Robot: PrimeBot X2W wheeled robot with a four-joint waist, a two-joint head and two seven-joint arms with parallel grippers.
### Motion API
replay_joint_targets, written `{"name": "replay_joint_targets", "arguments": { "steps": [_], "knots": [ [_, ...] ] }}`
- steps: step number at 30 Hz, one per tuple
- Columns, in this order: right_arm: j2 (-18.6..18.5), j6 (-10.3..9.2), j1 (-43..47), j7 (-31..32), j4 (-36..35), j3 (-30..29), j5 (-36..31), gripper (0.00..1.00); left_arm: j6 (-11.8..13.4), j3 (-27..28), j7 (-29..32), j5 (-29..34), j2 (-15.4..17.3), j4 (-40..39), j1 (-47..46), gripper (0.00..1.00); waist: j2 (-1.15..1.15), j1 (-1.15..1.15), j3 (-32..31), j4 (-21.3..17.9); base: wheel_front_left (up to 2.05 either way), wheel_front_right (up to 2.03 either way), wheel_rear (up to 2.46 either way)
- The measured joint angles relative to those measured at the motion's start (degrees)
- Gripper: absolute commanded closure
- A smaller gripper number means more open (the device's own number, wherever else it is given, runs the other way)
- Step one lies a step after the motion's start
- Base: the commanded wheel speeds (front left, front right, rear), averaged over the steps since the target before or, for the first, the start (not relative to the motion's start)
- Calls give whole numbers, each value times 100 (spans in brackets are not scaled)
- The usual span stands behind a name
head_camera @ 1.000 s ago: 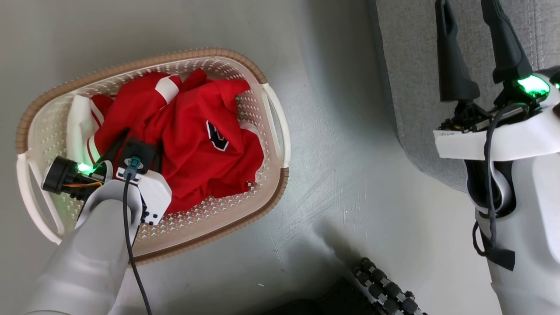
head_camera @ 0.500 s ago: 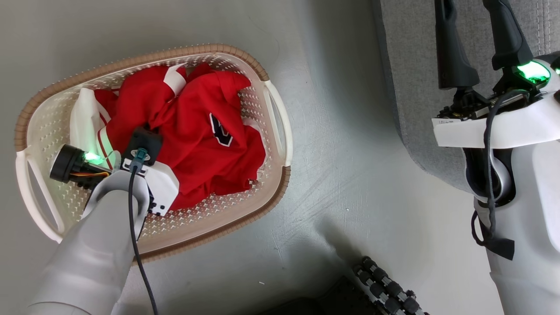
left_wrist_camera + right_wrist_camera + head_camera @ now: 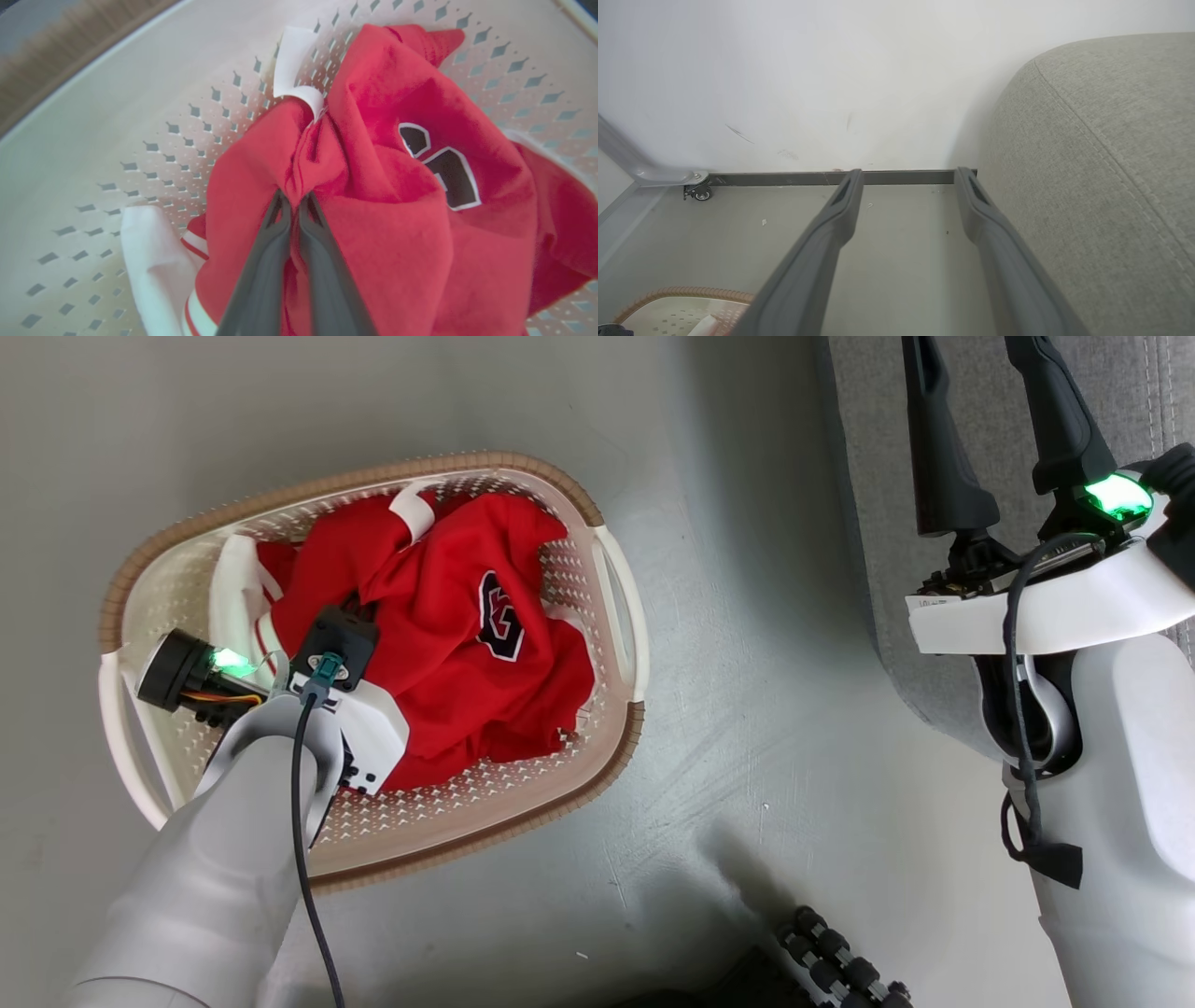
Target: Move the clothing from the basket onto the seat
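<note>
Two markings show. One is a dark patch (image 3: 439,170) edged in white on the clothing (image 3: 439,644), perhaps a letter C or G, though folds hide part of it. The other is a white label strip (image 3: 934,605) at the right wrist, its print too small to read.

The red clothing lies heaped in the basket (image 3: 467,793), a white trim band (image 3: 292,60) lying against the perforated wall. The left gripper (image 3: 293,198) has its fingers pinched together on a raised fold of red fabric near the middle of the heap. The right gripper (image 3: 910,175) is spread wide and holds nothing, poised by the rounded, stitched edge of the seat (image 3: 1101,163). A band of bare grey floor (image 3: 747,709) separates the basket's right handle (image 3: 624,607) from the seat's edge.
</note>
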Motion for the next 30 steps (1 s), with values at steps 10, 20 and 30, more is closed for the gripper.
{"name": "replay_joint_targets", "arguments": {
  "steps": [10, 20, 30],
  "knots": [
    [-8, 0, 5, 0, 152, -15, -169, 0, -100, -27, -43, -13, -85, -393, 37, 100, 0, 0, -303, 204, 0, 0, 0],
    [-13, 0, 13, 0, 301, -41, -379, 0, -243, -70, -59, -120, -170, -814, 45, 100, 0, 0, -624, 400, 0, 0, 0],
    [-21, 0, 74, 0, 499, -48, -475, 0, -460, -92, -59, -277, -222, -1190, 61, 100, 0, 0, -1044, 598, 0, 0, 0]
  ]
}}
